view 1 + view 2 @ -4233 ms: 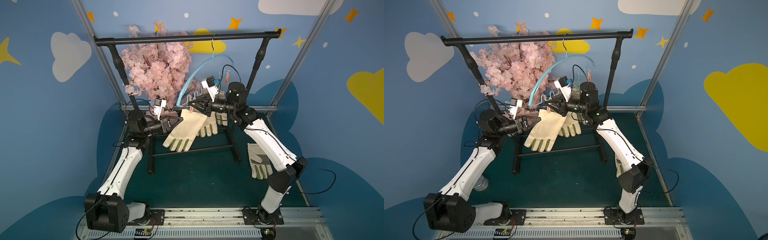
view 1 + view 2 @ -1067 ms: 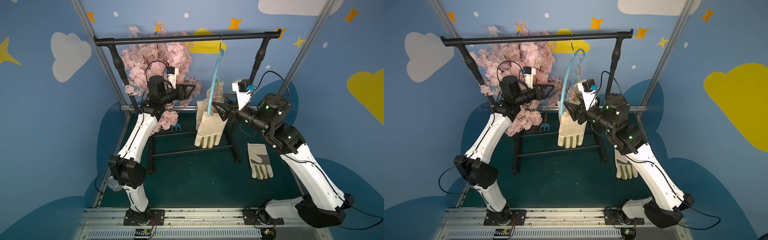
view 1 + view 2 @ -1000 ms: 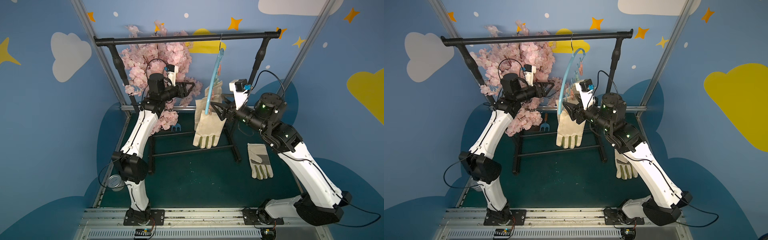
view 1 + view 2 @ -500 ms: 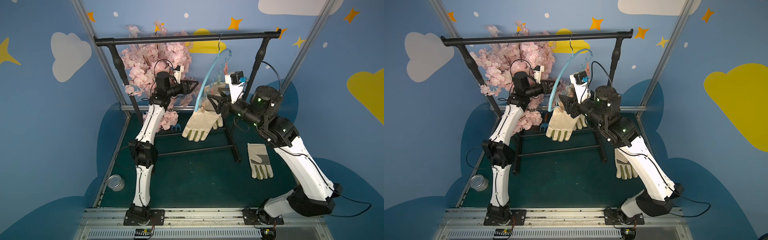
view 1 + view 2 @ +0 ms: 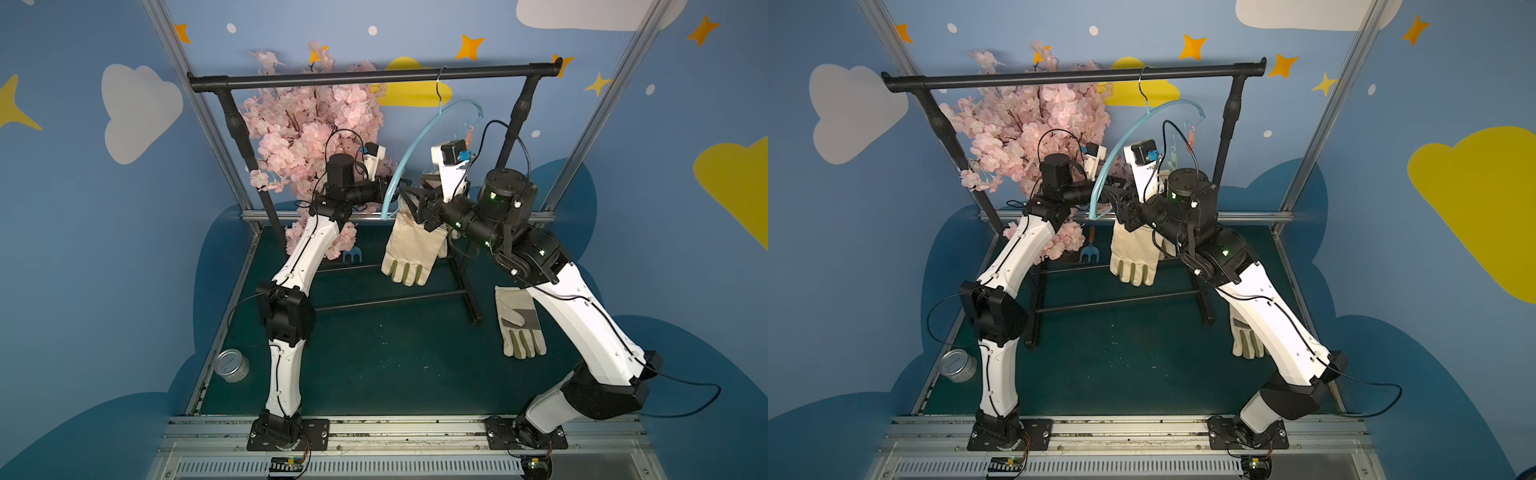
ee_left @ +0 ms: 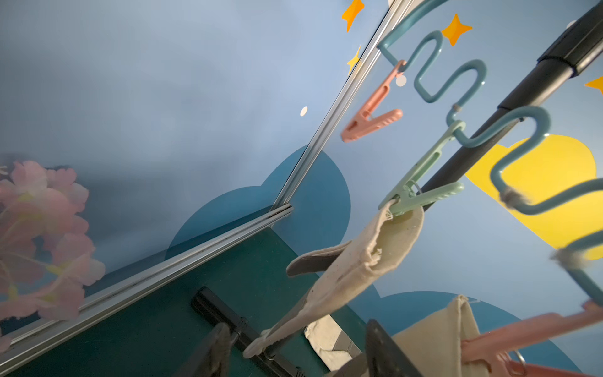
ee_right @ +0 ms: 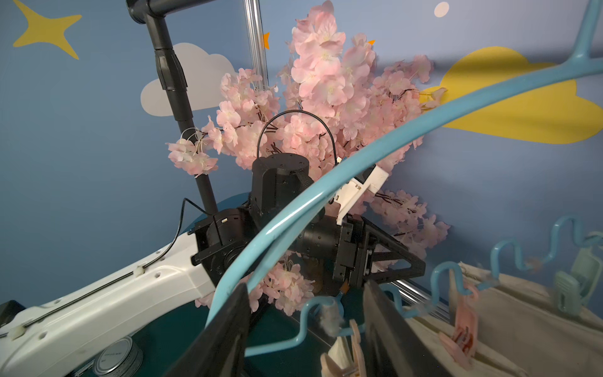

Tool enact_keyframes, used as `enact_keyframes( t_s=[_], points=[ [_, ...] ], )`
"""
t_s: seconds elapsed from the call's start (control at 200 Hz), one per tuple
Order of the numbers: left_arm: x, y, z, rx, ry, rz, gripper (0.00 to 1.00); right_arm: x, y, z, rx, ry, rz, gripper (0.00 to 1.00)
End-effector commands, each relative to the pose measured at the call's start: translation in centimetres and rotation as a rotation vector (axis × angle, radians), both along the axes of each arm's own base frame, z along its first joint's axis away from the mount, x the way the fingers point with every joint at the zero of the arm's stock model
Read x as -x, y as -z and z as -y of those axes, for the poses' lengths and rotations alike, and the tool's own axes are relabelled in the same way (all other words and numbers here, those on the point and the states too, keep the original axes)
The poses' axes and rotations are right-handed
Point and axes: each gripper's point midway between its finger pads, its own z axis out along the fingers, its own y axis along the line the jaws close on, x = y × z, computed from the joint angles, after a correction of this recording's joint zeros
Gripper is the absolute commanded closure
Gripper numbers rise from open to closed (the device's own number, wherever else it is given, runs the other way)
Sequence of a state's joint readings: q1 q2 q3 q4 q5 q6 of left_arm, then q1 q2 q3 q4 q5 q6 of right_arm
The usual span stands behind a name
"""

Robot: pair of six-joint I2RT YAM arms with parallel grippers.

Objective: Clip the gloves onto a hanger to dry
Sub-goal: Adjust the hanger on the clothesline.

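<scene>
Both top views show green floor [image 5: 374, 353] and blue cloud walls [image 5: 83, 249]; left fingers [image 7: 396, 256] and right fingers [image 7: 228, 333] apparently spread, empty.

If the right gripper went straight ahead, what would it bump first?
Probably the hanger: its wavy bar and a pink peg sit just ahead of the right gripper, though depth is unclear.

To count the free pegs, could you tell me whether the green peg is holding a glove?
Holding one: in the left wrist view the green peg grips the cuff edge of a cream glove hanging below it.
</scene>
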State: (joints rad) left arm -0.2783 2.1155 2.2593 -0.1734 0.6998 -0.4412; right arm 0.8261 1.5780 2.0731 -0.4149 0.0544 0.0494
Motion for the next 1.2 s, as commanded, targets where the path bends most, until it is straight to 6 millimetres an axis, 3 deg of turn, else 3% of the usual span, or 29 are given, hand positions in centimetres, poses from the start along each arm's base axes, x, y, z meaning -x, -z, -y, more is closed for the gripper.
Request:
enact_keyframes(
  t_s=[0.0, 0.23, 0.416, 0.761, 0.886, 0.991, 1.107, 1.197],
  points=[
    [2.4, -4.8, -2.0, 0.001, -0.038, 0.112, 0.33, 0.4, -1.7, 0.0, -0.039, -0.011, 0.041, 0.52],
    [6.8, -7.5, -5.5, -0.03, -0.135, 0.16, 0.29, -0.4, -0.2, -1.1, -0.004, -0.009, 0.039, 0.52],
    [10.4, -8.5, -8.3, -0.057, -0.205, 0.137, 0.29, -1.0, 1.0, -2.3, 0.022, -0.016, 0.03, 0.54],
    [16.9, -10.7, -9.9, -0.018, -0.212, 0.138, 0.28, -1.6, 1.7, -2.8, 0.043, 0.009, 0.032, 0.53],
    [17.6, -10.5, -10.5, -0.036, -0.246, 0.15, 0.26, -1.7, 2.7, 0.1, 0.055, 0.125, 0.018, 0.5],
    [17.8, -9.9, -10.5, -0.041, -0.243, 0.133, 0.26, -1.1, 3.9, 4.4, 0.055, 0.246, 0.009, 0.48],
    [18.1, -9.4, -10.6, -0.042, -0.248, 0.131, 0.25, -0.8, 7.8, 10.0, 0.076, 0.387, -0.081, 0.47],
    [18.2, -8.9, -10.7, -0.056, -0.25, 0.115, 0.24, -0.5, 12.4, 14.7, 0.097, 0.507, -0.209, 0.47]
  ],
)
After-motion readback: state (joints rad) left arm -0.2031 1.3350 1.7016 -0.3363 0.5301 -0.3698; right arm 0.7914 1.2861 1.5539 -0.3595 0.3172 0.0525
